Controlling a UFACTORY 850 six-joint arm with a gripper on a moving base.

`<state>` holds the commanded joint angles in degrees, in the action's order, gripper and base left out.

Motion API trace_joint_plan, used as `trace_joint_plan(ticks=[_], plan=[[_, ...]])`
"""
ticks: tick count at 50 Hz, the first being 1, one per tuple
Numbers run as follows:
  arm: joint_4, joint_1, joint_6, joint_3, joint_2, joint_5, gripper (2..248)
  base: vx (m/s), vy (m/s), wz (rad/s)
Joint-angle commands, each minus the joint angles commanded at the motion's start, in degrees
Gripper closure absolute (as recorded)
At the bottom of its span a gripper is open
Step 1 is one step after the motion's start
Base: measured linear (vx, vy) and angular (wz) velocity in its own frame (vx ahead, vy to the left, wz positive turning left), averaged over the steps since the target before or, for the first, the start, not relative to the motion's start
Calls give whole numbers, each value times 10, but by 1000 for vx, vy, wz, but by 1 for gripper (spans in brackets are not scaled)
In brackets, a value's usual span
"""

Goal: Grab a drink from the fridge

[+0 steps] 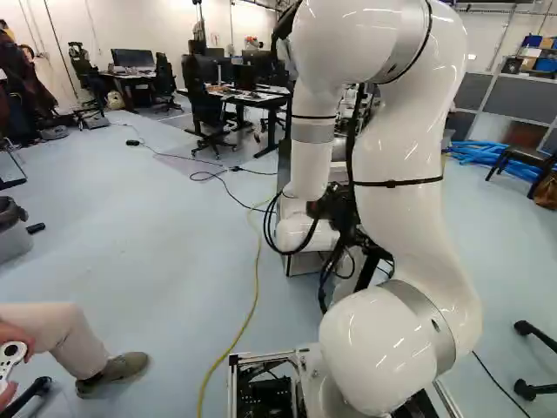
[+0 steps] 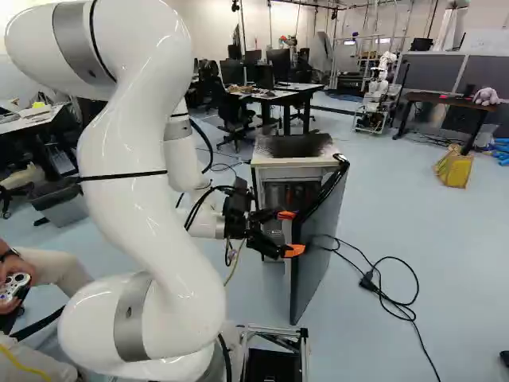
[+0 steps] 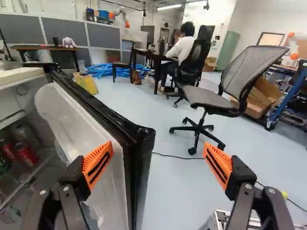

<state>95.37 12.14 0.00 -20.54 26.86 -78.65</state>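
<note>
My gripper [image 2: 291, 232] is at the opened fridge door [image 2: 312, 253] in the right base view. In the wrist view, the gripper [image 3: 158, 163] stands open, one finger on the door's inner side and the other well outside it. The free edge of the door [image 3: 140, 148] lies between the fingers, nearer the inner one; whether that finger touches is unclear. Inside the fridge [image 3: 21, 108], beyond the inner finger, are red cans [image 3: 26, 153] and a green can [image 3: 4, 164]. The arm mostly hides the fridge in the left base view.
A black cable [image 2: 398, 306] loops on the floor beside the door. An office chair [image 3: 208, 103] stands ahead of the gripper. A yellow cable [image 1: 254, 292] runs left of the arm. Another robot [image 2: 377, 99] stands at the back, near a desk [image 2: 274, 94].
</note>
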Motion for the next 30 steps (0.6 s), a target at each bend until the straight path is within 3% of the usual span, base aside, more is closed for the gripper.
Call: trace_joint_plan(ticks=[30], plan=[[21, -84, 0, -34, 8, -19, 3, 0, 0, 0]])
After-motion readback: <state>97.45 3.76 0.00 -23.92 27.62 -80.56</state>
